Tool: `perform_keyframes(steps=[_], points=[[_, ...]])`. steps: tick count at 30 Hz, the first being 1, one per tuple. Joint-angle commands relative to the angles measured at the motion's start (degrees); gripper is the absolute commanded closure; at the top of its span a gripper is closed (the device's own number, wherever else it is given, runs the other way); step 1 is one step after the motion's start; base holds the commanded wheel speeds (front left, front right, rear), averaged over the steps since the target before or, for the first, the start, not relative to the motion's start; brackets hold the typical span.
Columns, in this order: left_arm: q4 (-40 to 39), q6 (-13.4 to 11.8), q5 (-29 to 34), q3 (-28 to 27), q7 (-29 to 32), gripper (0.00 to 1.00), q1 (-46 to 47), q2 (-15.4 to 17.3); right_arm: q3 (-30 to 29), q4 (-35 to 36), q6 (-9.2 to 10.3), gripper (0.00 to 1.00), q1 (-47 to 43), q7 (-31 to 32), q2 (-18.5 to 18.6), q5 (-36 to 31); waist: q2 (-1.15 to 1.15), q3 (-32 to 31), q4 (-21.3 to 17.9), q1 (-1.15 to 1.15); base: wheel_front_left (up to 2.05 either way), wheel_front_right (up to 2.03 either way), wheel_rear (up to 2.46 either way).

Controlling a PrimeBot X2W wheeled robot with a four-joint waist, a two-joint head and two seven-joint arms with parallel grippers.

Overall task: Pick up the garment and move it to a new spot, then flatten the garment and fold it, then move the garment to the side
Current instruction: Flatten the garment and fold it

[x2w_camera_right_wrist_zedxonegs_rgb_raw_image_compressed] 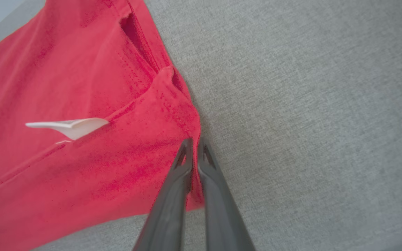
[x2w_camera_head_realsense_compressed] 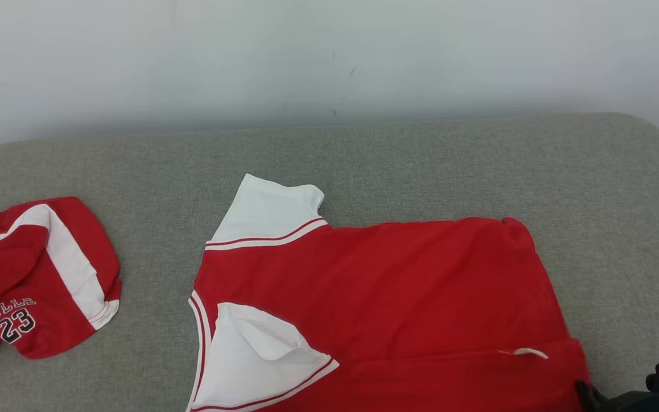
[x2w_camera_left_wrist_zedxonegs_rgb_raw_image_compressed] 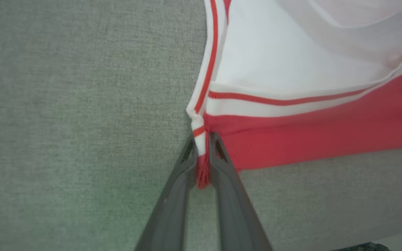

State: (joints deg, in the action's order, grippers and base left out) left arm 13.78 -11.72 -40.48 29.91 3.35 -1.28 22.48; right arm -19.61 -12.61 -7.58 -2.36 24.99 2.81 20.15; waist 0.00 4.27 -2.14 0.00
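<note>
1. Garment position. I see the garment [x2w_camera_head_realsense_compressed: 392, 286], a red jersey with white trim, lying spread on the gray cushion [x2w_camera_head_realsense_compressed: 421, 166], centre to right in the head view. Its far white sleeve [x2w_camera_head_realsense_compressed: 269, 209] points toward the pale wall [x2w_camera_head_realsense_compressed: 329, 57]. The near white sleeve [x2w_camera_head_realsense_compressed: 255, 355] is creased and lies on the red body. A fold line runs across the body close to the near edge, and a small white label [x2w_camera_right_wrist_zedxonegs_rgb_raw_image_compressed: 70, 126] sticks out at that line.

2. Left gripper [x2w_camera_left_wrist_zedxonegs_rgb_raw_image_compressed: 202, 139]. In the left wrist view the two dark fingers are closed together on the garment, pinching a bunched piece of white-and-red striped trim at the corner of the neck and shoulder. The red fabric beside this corner lies flat on the cushion.

3. Right gripper [x2w_camera_right_wrist_zedxonegs_rgb_raw_image_compressed: 194, 143]. In the right wrist view the fingers are pressed together on the garment, clamping the stitched red hem at its outer corner, just beside bare cushion.

4. Other items. A second jersey [x2w_camera_head_realsense_compressed: 32, 274], red and white and printed "BULLS 23", lies crumpled at the left of the cushion, well apart from the garment.
</note>
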Motion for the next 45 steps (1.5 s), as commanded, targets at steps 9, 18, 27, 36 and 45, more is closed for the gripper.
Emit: perform_keyframes(steps=[9, 18, 27, 36, 45], points=[[-6.6, -2.4, 0.6, -3.5, 1.0, 0.0, 1.7, 4.8, -0.7, 12.0, 0.11, 0.0, 1.6, 5.1, 0.1, -5.1, 0.0, 0.7, -0.6, 0.0, 0.0, 0.0, 0.0], [-1.7, 0.6, 1.9, -3.6, 6.9, 0.0, 21.3, 4.9, 5.3, 16.7, 0.11, 0.0, 14.5, 11.3, 0.0, -9.2, 0.0, 8.1, -3.1, 0.0, 0.0, 0.0, 0.0], [13.9, 6.0, 5.8, 0.6, 15.6, 0.0, 44.1, 3.6, 15.0, 15.7, 0.11, 0.0, 22.6, 11.4, 0.1, -9.1, 0.0, 15.9, -8.3, 0.0, 0.0, 0.0, 0.0], [21.7, 8.4, 7.2, 1.1, 16.9, 0.0, 54.5, 3.7, 16.6, 16.7, 0.11, 0.0, 22.6, 8.1, 0.0, -7.4, 0.0, 19.7, -12.3, 0.0, 0.0, 0.0, 0.0], [26.4, 6.7, 8.9, 1.8, 17.5, 0.0, 59.3, 3.9, 16.8, 17.9, 0.12, 0.0, 20.0, 5.7, 0.0, -6.5, 0.0, 20.4, -13.2, 0.0, 0.0, 0.0, 0.0]])
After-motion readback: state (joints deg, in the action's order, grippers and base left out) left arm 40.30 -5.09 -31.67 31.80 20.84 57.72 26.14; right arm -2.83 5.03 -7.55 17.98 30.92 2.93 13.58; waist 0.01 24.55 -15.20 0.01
